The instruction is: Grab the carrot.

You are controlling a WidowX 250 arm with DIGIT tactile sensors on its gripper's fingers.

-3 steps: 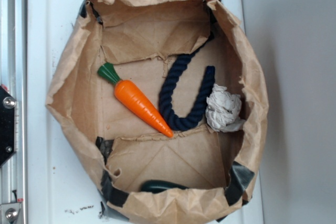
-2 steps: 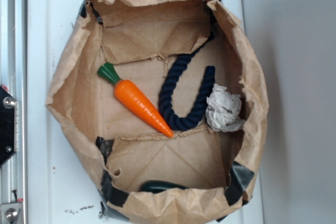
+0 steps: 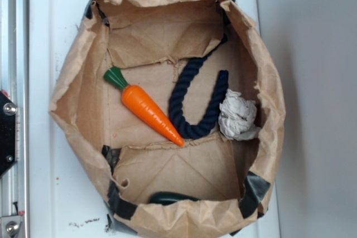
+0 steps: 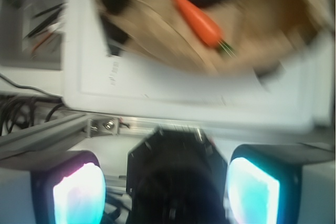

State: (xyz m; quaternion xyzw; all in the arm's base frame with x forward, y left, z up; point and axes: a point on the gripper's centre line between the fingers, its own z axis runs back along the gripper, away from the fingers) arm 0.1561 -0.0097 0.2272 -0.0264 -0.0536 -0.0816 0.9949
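Claw (image 4: pixel 167 187) was wide open, nothing between the two lit pads (image 4: pixel 79 192), seen only in the blurred wrist view; it sat off the desk (image 3: pixel 44 137), well apart from the bag (image 3: pixel 83 54), above a metal rail (image 4: pixel 63 129). Claw was out of the exterior view. Carrot (image 3: pixel 146 111) lay flat on the bag floor, left of centre, green cap (image 3: pixel 115 77) up-left, tip down-right, touching or just beside the rope (image 3: pixel 195 104). Rope was bent in a U, with the paper ball (image 3: pixel 238 115) at its right end. Dark green item (image 3: pixel 170 197) showed partly at the bag's lower edge, unidentifiable.
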